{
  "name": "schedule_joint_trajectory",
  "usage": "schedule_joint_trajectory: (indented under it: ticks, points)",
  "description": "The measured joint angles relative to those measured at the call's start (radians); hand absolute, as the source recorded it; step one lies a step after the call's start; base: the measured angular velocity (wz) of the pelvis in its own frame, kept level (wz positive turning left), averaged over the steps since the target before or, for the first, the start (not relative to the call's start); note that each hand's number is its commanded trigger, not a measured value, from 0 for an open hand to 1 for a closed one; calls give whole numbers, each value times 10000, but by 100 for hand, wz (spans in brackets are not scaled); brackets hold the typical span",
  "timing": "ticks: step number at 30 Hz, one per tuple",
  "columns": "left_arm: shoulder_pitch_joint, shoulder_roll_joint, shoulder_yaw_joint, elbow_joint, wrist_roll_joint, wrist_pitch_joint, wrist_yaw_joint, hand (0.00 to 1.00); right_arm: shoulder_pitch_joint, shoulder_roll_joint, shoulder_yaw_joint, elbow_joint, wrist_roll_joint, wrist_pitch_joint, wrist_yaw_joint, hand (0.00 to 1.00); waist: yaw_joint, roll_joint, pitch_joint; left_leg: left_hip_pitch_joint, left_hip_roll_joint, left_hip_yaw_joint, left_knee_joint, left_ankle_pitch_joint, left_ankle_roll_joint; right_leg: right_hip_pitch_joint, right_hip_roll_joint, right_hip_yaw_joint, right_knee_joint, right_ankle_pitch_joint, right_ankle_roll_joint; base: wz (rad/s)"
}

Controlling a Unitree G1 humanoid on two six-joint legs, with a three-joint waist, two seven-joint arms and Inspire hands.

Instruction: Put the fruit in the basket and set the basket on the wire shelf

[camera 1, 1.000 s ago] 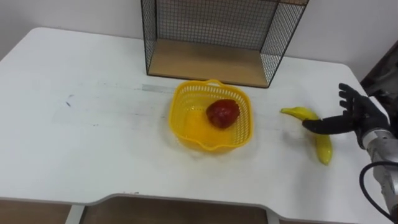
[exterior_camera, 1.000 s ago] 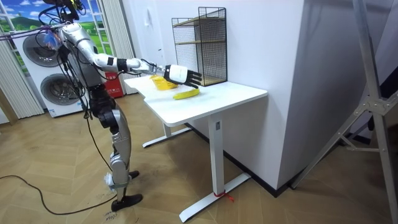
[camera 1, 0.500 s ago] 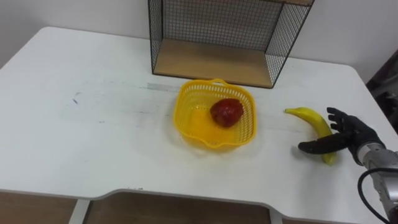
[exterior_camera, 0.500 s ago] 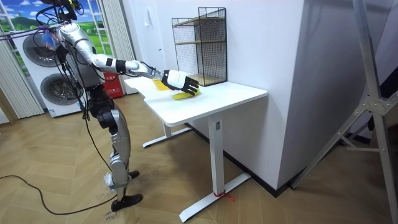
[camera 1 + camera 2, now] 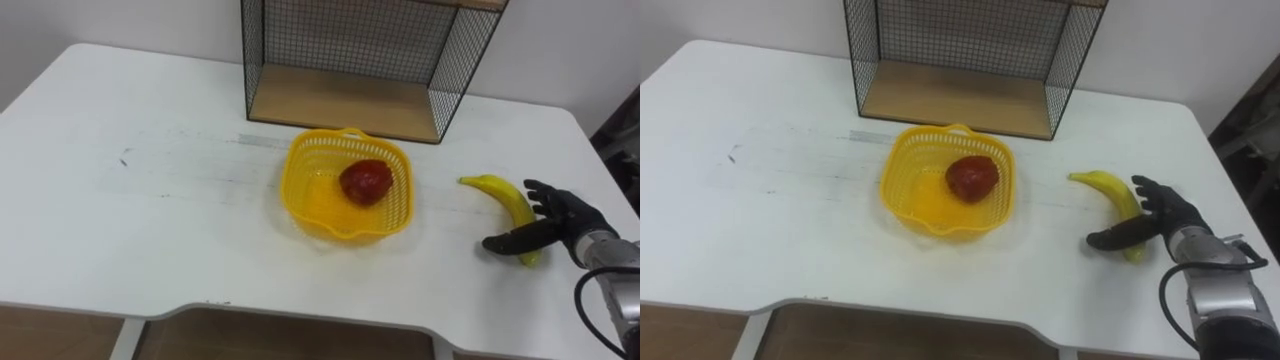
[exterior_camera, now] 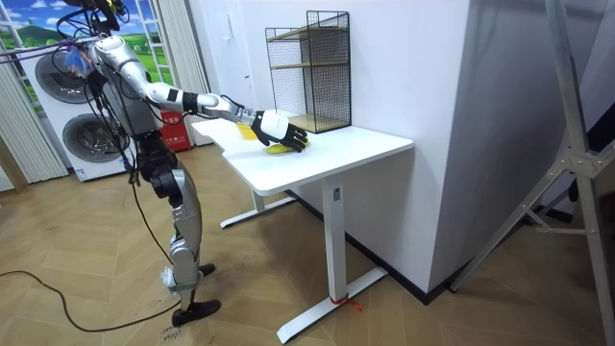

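A yellow plastic basket [image 5: 300,190] [image 5: 902,188] sits mid-table in front of the wire shelf [image 5: 355,100] [image 5: 960,95]. A red fruit [image 5: 365,182] [image 5: 972,178] lies inside the basket. To the right, a banana [image 5: 500,193] [image 5: 1105,188] lies on the white table [image 5: 150,230]. My right hand [image 5: 565,222] [image 5: 1165,218] rests over the banana's near end, fingers straight and spread, thumb stretched along the table toward the basket. In the room view the right hand [image 6: 274,128] reaches over the table near the basket [image 6: 247,133].
The wire shelf [image 6: 309,72] has a wooden base board and stands at the table's far edge by the wall. Washing machines [image 6: 67,115] stand behind the robot in the room view. The robot stands at the table's long side.
My right hand came down from above the banana to its near end on the table. The eye views shifted slightly. Basket and red fruit stayed put.
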Motion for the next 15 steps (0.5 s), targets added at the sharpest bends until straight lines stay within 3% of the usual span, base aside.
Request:
schedule_joint_trajectory:
  ticks: [10, 15]
  points:
    - [-91, 3, 30, 116, 14, 0, -5, 0, 0, 15, -2, 280, -1402, 21, -11, 0, 449, -58, 41, -15, -17, -106, 20, 1, -1, 19, -3, -79, -20, -1, 0, 2]
    - [-85, -4, 29, 116, 6, 6, -26, 0, -39, 12, -24, 524, -1462, 47, -27, 0, 479, -124, 64, -84, -31, -175, 80, 0, -1, 11, -2, -136, -25, -1, 0, 4]
